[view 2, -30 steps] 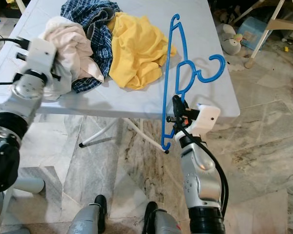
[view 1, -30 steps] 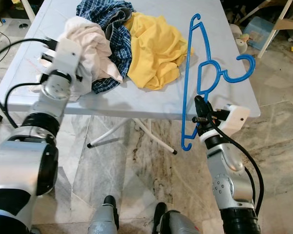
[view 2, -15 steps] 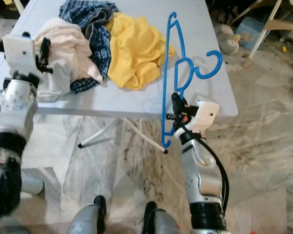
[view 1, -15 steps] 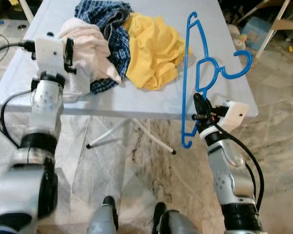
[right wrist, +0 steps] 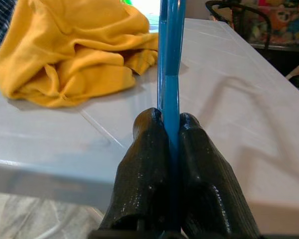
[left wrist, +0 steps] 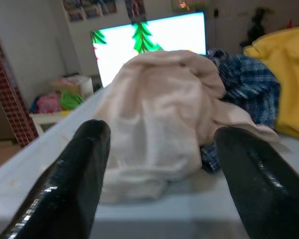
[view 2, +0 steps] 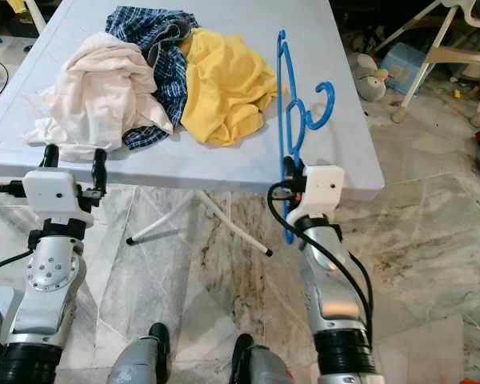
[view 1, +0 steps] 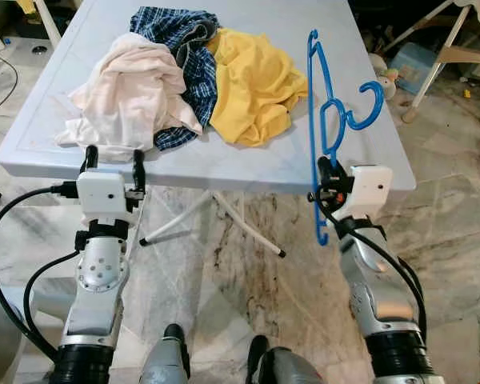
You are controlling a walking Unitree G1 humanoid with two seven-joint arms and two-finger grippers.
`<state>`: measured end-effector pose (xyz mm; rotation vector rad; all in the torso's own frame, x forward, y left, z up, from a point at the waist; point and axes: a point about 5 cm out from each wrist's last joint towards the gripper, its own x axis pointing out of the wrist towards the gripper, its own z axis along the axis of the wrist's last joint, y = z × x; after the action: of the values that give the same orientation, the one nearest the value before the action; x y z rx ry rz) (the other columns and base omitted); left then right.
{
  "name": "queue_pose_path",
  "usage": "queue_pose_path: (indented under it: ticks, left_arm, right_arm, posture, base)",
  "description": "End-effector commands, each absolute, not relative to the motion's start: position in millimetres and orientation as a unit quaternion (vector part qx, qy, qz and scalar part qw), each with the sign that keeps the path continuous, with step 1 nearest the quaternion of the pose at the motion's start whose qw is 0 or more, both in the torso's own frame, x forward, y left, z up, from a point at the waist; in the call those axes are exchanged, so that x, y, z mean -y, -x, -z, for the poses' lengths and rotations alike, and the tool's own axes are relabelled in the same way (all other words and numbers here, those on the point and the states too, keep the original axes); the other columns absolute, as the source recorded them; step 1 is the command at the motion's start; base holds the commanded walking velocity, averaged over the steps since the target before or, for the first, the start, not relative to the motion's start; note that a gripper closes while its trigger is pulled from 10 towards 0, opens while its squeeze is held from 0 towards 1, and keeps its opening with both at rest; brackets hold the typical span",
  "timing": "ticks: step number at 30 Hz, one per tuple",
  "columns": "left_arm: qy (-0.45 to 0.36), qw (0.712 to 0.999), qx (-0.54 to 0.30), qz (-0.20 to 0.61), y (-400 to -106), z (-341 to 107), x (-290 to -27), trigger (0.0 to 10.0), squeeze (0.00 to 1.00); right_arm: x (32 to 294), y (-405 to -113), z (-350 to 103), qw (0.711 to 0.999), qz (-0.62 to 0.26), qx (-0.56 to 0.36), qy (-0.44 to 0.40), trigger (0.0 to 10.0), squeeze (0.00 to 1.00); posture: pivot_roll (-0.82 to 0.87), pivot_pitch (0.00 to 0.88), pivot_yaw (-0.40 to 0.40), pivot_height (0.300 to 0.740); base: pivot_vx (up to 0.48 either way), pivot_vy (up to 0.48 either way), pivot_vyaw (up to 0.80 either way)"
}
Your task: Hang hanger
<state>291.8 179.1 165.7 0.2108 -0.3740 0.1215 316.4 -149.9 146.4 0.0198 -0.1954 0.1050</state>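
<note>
White table (view 1: 224,164) ahead, right fingers (right wrist: 144,164) clamping upright blue hanger (view 1: 314,120), left fingers (left wrist: 84,164) raised, spread empty.

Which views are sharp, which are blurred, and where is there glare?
Left eye view: sharp, evenly lit; blue hanger crisp. Left wrist view: near fingers soft, bright screen glaring behind the cream garment. Right wrist view: fingers sharp, background blurred.

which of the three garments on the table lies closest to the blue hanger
The yellow garment, beside the blue plastic hanger in the right gripper; the plaid and cream ones lie farther left.
</note>
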Motion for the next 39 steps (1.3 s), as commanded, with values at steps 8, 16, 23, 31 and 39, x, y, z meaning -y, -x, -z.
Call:
queue_pose_path:
  ticks: [8, 16, 23, 31, 39]
  left_arm:
    - [-0.098, 0.989, 0.109, -0.035, -283.0, -144.8, -171.6, 10.0, 0.00]
    - [-0.071, 0.994, 0.082, 0.007, -281.4, -141.9, -160.0, 10.0, 0.00]
    - [-0.081, 0.995, 0.061, -0.011, -282.8, -140.4, -154.7, 10.0, 0.00]
    - [-0.088, 0.994, 0.053, -0.021, -281.3, -140.1, -157.6, 10.0, 0.00]
    - [-0.095, 0.994, 0.036, -0.034, -276.2, -135.3, -160.5, 10.0, 0.00]
  right_arm:
    - [156.5, -309.4, -140.1, 0.996, -0.036, 0.086, 0.010, 10.0, 0.00]
    - [183.8, -300.3, -144.5, 0.994, 0.051, 0.100, 0.012, 10.0, 0.00]
    - [184.9, -298.5, -138.6, 0.995, 0.054, 0.086, 0.001, 10.0, 0.00]
    - [178.2, -306.7, -141.0, 0.996, 0.041, 0.078, -0.019, 10.0, 0.00]
    - [174.8, -309.2, -138.3, 0.997, 0.033, 0.069, -0.025, 10.0, 0.00]
  posture:
    - [0.16, 0.208, -0.073, 0.740]
    - [0.14, 0.242, -0.067, 0.740]
    - [0.15, 0.250, -0.071, 0.740]
    - [0.17, 0.258, -0.083, 0.740]
    - [0.19, 0.270, -0.087, 0.740]
  base:
    - [0.000, 0.000, 0.00]
    - [0.000, 0.000, 0.00]
    - [0.000, 0.000, 0.00]
    - [0.000, 0.000, 0.00]
    - [-0.063, 0.000, -0.55]
